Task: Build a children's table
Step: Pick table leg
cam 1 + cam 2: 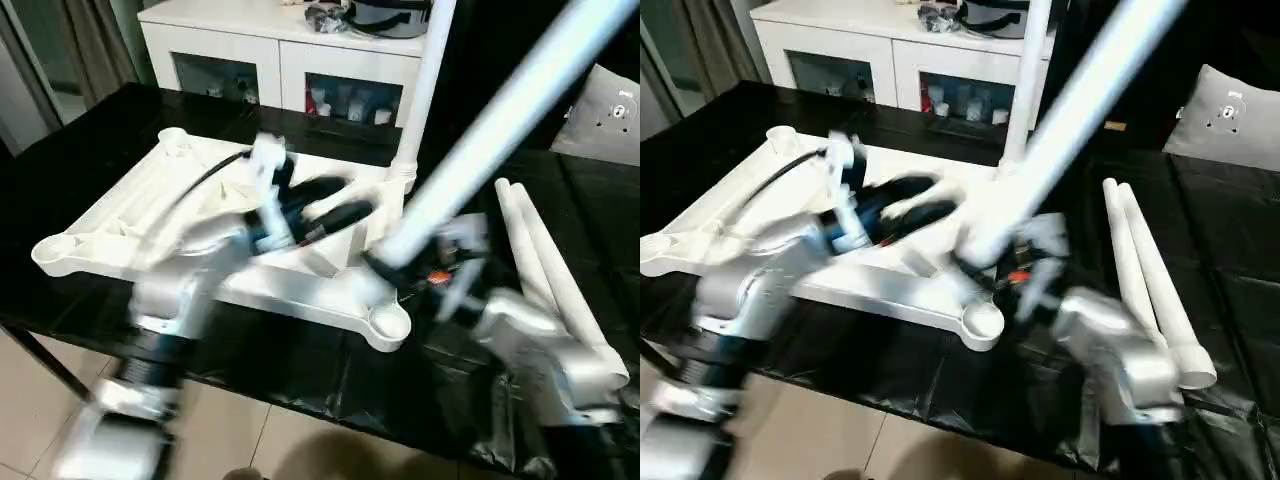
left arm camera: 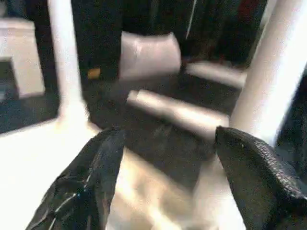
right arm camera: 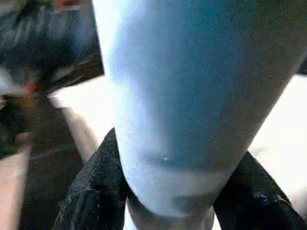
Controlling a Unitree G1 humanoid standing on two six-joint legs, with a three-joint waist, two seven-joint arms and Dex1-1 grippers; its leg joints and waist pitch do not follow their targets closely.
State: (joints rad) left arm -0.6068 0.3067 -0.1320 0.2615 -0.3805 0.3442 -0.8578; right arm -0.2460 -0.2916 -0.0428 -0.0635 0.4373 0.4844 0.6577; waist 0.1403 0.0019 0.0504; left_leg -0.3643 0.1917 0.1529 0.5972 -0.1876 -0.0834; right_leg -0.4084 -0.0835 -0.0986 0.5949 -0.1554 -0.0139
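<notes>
The white tabletop [image 1: 130,215] lies upside down on the black table, ribs and round corner sockets facing up. One white leg [image 1: 428,90] stands upright in its far right socket. My right gripper [image 3: 168,191] is shut on a second leg [image 1: 500,130], which tilts up and to the right, its lower end near the tabletop's right edge. Two more legs [image 1: 545,265] lie side by side on the table at the right. My left gripper [image 1: 345,198] hovers over the tabletop's middle, open, with nothing between its fingers [image 2: 91,182].
A white cabinet [image 1: 280,60] with glass doors stands behind the table. A grey pillow [image 1: 610,115] lies at the far right. The near corner socket [image 1: 388,325] sits close to the black table's front edge, with tiled floor below.
</notes>
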